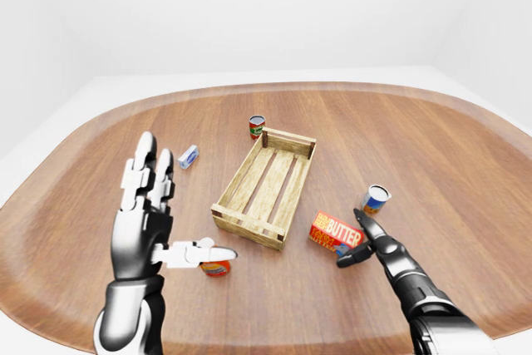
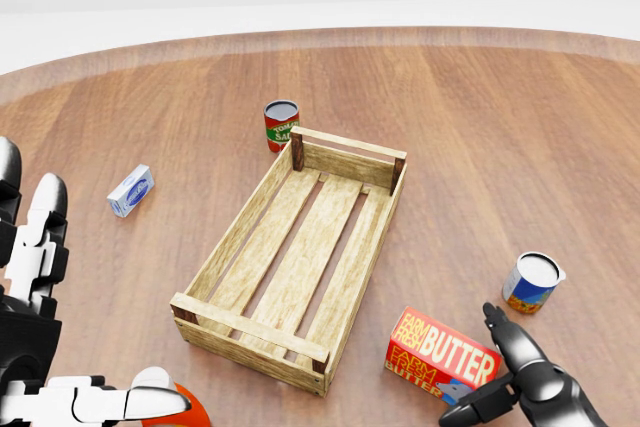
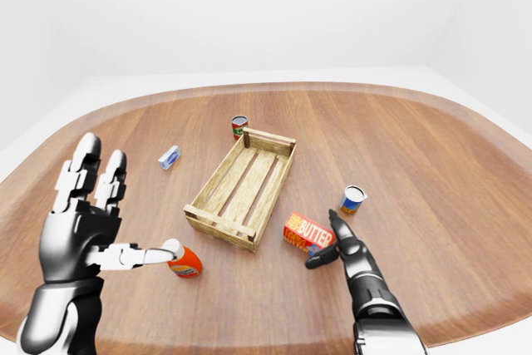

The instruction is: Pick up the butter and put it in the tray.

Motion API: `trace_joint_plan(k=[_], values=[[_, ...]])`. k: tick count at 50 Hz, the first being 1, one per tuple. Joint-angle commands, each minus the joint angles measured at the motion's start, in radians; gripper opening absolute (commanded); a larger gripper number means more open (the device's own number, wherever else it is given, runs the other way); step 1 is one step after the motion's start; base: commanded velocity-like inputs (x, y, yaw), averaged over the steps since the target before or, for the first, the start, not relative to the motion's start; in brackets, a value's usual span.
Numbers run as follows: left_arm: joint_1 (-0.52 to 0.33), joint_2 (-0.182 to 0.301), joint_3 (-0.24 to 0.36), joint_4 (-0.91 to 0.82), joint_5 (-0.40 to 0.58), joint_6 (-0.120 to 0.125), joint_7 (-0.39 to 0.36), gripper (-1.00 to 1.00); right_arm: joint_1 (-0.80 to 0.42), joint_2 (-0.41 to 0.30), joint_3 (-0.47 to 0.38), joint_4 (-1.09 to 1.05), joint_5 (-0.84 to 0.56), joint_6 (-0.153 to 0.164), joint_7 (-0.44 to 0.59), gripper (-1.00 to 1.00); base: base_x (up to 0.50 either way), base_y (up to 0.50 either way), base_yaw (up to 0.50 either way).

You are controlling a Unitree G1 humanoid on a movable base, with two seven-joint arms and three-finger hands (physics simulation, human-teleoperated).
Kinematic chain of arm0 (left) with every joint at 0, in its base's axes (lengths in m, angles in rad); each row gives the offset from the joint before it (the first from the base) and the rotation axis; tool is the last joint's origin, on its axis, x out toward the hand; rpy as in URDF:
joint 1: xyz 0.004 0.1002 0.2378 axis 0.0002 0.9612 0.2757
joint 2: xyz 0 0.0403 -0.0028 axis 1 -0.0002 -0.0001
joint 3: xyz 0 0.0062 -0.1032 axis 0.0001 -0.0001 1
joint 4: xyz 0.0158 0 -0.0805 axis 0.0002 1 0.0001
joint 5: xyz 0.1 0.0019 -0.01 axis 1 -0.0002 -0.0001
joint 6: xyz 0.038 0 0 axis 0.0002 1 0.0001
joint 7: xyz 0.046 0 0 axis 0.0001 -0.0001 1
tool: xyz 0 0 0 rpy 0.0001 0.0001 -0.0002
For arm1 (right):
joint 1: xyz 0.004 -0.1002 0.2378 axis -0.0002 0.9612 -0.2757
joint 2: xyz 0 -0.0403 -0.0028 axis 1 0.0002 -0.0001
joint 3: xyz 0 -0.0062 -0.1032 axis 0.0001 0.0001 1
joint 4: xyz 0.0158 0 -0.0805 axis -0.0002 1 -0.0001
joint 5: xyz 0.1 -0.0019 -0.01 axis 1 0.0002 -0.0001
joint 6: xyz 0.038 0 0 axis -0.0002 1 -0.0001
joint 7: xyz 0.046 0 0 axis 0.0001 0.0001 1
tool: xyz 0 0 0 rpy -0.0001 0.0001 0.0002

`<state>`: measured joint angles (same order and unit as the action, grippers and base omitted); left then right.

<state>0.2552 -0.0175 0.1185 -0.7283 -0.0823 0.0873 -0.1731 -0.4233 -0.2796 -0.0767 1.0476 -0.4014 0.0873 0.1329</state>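
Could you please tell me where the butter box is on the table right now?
In the head view the butter box lies lower right, beside the wooden tray's near right corner, left of the blue can, with the open right robot hand at its right end.

butter point(image 2: 441, 351) right of tray point(image 2: 233, 249), hand point(image 2: 508, 377) beside butter

Left hand point(image 1: 148, 220) raised at the left-eye view's left, palm open, fingers point(image 1: 146, 168) upright, thumb out sideways, right hand point(image 1: 366, 244) low at lower right, forearm stretched out, fingers spread, closed round nothing
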Motion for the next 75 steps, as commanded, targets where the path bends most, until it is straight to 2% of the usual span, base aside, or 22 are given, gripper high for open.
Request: trace_joint_plan(k=[1, 3, 5, 6, 7, 8, 28, 35, 40, 49, 59, 68, 75], values=[[0.0, -0.001, -0.001, 0.004, 0.002, 0.0, 0.0, 1.0, -0.069, 0.0, 0.015, 0.169, 0.019, 0.0, -0.023, 1.0, 0.0, 0.0, 0.0], [-0.001, 0.0, 0.0, 0.006, 0.001, 0.0, 0.0, 1.0, -0.074, 0.001, 0.016, 0.18, 0.021, 0.0, -0.025, 1.0, 0.0, 0.0, 0.0], [0.0, 0.0, 0.001, 0.005, 0.001, 0.0, 0.0, 1.0, -0.075, 0.003, 0.018, 0.187, 0.022, 0.0, -0.025, 0.8, 0.0, 0.0, 0.0], [-0.001, 0.0, 0.002, 0.002, 0.0, 0.0, -0.001, 1.0, -0.074, 0.005, 0.018, 0.187, 0.025, 0.0, -0.024, -0.28, 0.0, 0.0, 0.0], [-0.001, 0.0, 0.002, 0.001, 0.0, 0.0, -0.001, 1.0, -0.074, 0.006, 0.019, 0.188, 0.026, 0.0, -0.022, -0.52, 0.0, 0.0, 0.0], [-0.002, 0.0, 0.004, 0.003, -0.001, 0.0, -0.001, 1.0, -0.072, 0.006, 0.019, 0.191, 0.027, 0.0, -0.023, -1.0, 0.0, 0.0, 0.0], [0.0, 0.0, 0.0, -0.002, 0.001, 0.0, 0.001, 1.0, -0.059, -0.002, 0.011, 0.184, 0.05, -0.008, -0.019, -1.0, 0.0, 0.0, 0.0], [0.002, 0.0, -0.001, 0.001, 0.002, 0.0, -0.001, 1.0, -0.041, -0.012, 0.004, 0.127, 0.066, 0.0, -0.006, -1.0, 0.0, 0.0, 0.0], [0.005, -0.001, -0.008, 0.004, 0.007, 0.0, 0.0, 1.0, -0.014, -0.014, 0.0, 0.061, 0.072, 0.0, 0.003, -1.0, 0.0, 0.0, 0.0], [0.005, 0.0, -0.006, 0.004, 0.004, 0.0, -0.001, 1.0, 0.077, -0.018, -0.029, -0.218, 0.07, 0.0, 0.063, -1.0, 0.0, 0.0, 0.0], [0.006, 0.0, -0.006, 0.003, 0.004, 0.0, -0.001, 1.0, 0.094, -0.016, -0.045, -0.272, 0.061, 0.0, 0.077, -1.0, 0.0, 0.0, 0.0], [0.001, -0.001, 0.003, -0.005, -0.003, 0.0, -0.002, 1.0, 0.132, -0.005, -0.058, -0.484, 0.031, 0.0, 0.117, -1.0, 0.0, 0.0, 0.0], [0.004, -0.001, 0.0, -0.01, 0.0, 0.0, -0.002, 1.0, 0.089, 0.001, -0.056, -0.445, 0.024, 0.0, 0.11, -1.0, 0.0, 0.0, 0.0]])
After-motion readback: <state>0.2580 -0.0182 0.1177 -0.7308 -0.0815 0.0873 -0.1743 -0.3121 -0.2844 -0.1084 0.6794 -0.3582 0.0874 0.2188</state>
